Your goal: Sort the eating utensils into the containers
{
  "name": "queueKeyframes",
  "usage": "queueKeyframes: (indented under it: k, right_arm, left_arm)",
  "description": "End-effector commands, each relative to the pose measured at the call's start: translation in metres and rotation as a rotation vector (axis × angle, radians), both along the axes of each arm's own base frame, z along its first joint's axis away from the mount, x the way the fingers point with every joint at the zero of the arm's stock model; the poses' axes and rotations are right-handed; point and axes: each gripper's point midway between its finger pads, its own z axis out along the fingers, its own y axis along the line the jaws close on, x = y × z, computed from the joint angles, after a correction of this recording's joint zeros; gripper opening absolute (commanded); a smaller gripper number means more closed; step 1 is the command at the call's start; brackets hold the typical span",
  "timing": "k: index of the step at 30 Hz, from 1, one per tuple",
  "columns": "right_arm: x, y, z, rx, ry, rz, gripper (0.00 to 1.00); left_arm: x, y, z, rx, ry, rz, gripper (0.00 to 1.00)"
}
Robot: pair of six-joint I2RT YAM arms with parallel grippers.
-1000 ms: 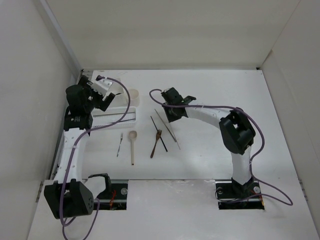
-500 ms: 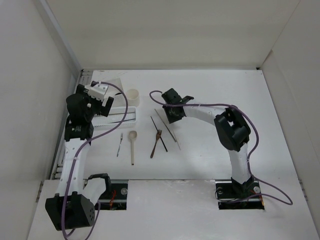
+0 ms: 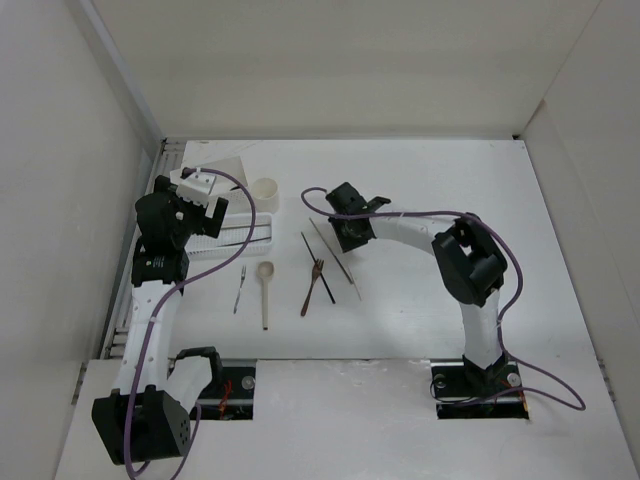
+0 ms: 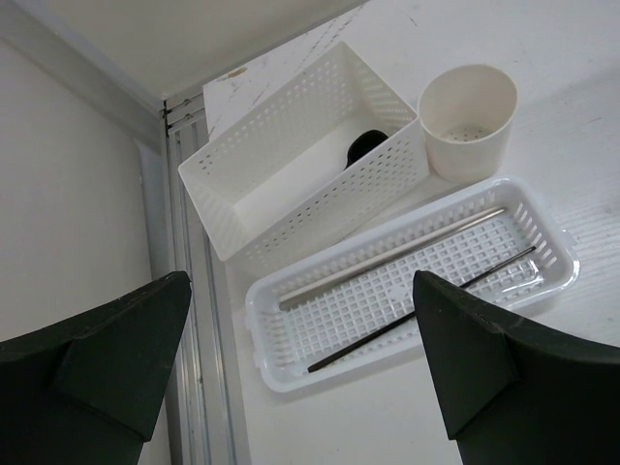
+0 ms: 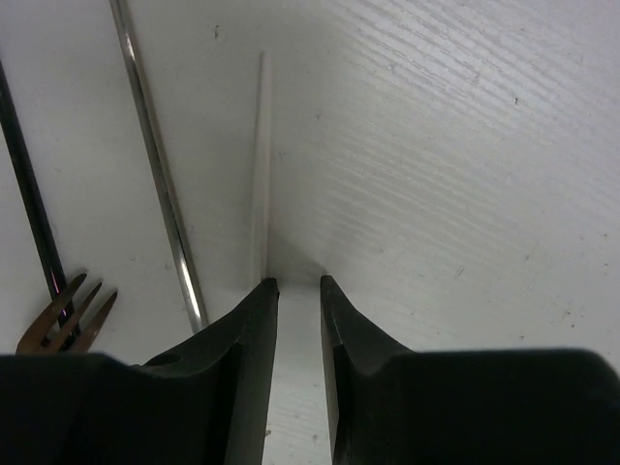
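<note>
My left gripper (image 4: 300, 291) is open and empty, hovering over the left end of the ribbed tray (image 4: 542, 228), which holds a pale chopstick (image 4: 387, 257) and a dark chopstick (image 4: 426, 305). The box (image 4: 300, 203) holds a dark spoon (image 4: 363, 145); the cup (image 4: 467, 116) stands beside it. My right gripper (image 5: 294, 283) is down at the table with its jaws a narrow gap apart, its left finger at the middle of a white chopstick (image 5: 260, 165). A metal chopstick (image 5: 160, 174), a dark chopstick (image 5: 29, 194) and the brown fork (image 5: 68, 315) lie to its left.
On the table in the top view lie the thin metal fork (image 3: 240, 288) and the pale wooden spoon (image 3: 265, 290), left of the brown fork (image 3: 312, 285). White walls enclose the table on three sides. A metal rail (image 4: 184, 291) runs along the left edge.
My left gripper has drawn back from the box toward the near side, over the tray. My right gripper has shifted slightly nearer and lower onto the chopsticks.
</note>
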Motion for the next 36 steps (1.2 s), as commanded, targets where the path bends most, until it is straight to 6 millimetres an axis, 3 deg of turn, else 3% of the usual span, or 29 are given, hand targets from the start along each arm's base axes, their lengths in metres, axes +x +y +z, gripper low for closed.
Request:
queueKeyframes:
  k: [1,6,11,17,23,25,33,36]
  right_arm:
    - [0.003,0.008,0.022,0.035,-0.071,0.025,0.30]
    - [0.005,0.010,0.054,0.092,-0.145,0.031,0.30]
    - [-0.001,0.021,0.061,0.134,-0.138,0.089,0.30]
    - [-0.015,0.027,0.032,0.110,-0.049,0.147,0.38]
    - [-0.012,0.032,0.016,0.093,-0.012,0.152,0.42]
    - [-0.013,0.025,0.007,0.049,0.008,0.138,0.42]
    - [-0.023,0.007,-0.020,-0.036,0.061,0.109,0.34]
    - [-0.030,0.000,-0.028,-0.051,0.081,0.085,0.16]
  left_arm:
    - [0.001,0.001,0.014,-0.012,-0.062,0.013,0.98]
    - [0.001,0.000,0.014,-0.032,-0.060,0.018,1.00]
    - [0.001,0.000,0.012,-0.032,-0.060,0.018,1.00]
    - [-0.002,0.002,0.014,-0.019,-0.071,0.024,1.00]
    - [-0.004,0.001,0.004,-0.021,-0.051,0.024,1.00]
    - [-0.003,0.002,0.006,-0.020,-0.060,0.024,1.00]
    - [-0.004,0.001,0.009,-0.019,-0.070,0.024,1.00]
    - [-0.004,0.001,0.009,-0.019,-0.070,0.024,1.00]
